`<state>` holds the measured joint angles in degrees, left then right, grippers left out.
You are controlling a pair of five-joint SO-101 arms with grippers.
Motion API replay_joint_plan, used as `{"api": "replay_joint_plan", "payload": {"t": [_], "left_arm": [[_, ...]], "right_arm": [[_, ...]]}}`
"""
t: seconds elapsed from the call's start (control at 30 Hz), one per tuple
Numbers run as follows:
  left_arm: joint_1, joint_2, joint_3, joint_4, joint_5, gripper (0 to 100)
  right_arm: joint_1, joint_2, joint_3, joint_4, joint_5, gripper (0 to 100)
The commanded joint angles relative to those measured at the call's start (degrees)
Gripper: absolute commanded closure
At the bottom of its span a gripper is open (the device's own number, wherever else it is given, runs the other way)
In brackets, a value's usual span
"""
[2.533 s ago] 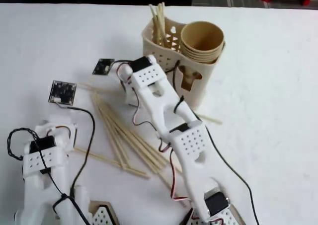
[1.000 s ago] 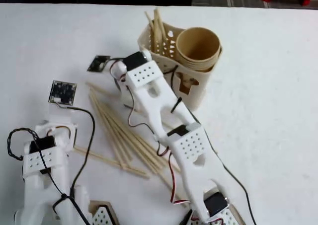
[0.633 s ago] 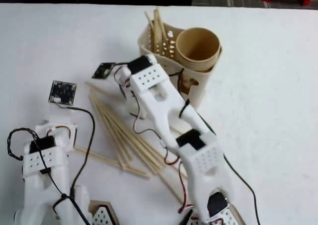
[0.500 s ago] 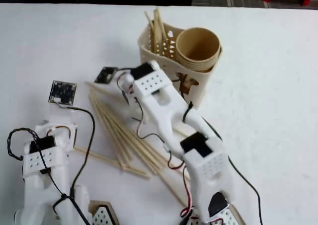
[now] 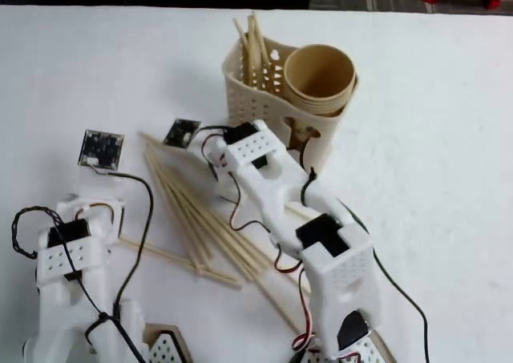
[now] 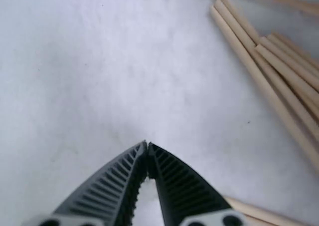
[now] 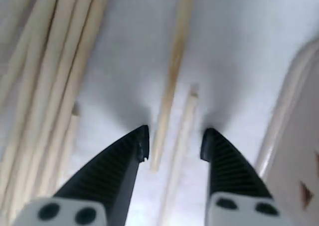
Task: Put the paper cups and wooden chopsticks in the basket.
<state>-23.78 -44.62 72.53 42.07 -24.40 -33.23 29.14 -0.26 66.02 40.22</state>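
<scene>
Several cups (image 5: 323,73), nested in one stack, stand upright in the basket (image 5: 240,106); a few chopsticks (image 5: 255,42) stand in the basket beside the stack, their ends above the rim; many loose chopsticks (image 5: 196,219) lie fanned on the white tabletop (image 5: 433,155) just in front of the basket, between the two arms; the right arm (image 5: 276,183) stretches over them, its wrist close to the basket's wall; the right tool (image 7: 172,145) is released, its jaws spread low over the tabletop with the ends of two loose chopsticks lying between them, grasping neither; a bundle (image 7: 60,71) of them lies to one side of that tool and the basket's pale wall to the other; the left tool (image 6: 148,156) is clenched on nothing, tips touching, over bare tabletop with loose chopsticks near it; the left arm (image 5: 70,255) sits well apart from the basket.
</scene>
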Motion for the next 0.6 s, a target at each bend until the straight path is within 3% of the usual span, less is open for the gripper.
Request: {"api": "replay_joint_plan", "payload": {"t": [0.0, 0.27, 0.57], "left_arm": [[-0.6, -1.5, -0.3, -1.1, -0.4, 97], [-0.6, -1.5, -0.3, -1.1, -0.5, 97], [-0.6, -1.5, -0.3, -1.1, -0.5, 97]], "right_arm": [[-1.2, 1.6, -2.5, 2.1, 2.8, 96.7], [-1.1, -0.5, -2.4, 2.9, 3.1, 97.9], [-1.5, -21.3, 5.7, 2.8, 2.5, 97.9]]}}
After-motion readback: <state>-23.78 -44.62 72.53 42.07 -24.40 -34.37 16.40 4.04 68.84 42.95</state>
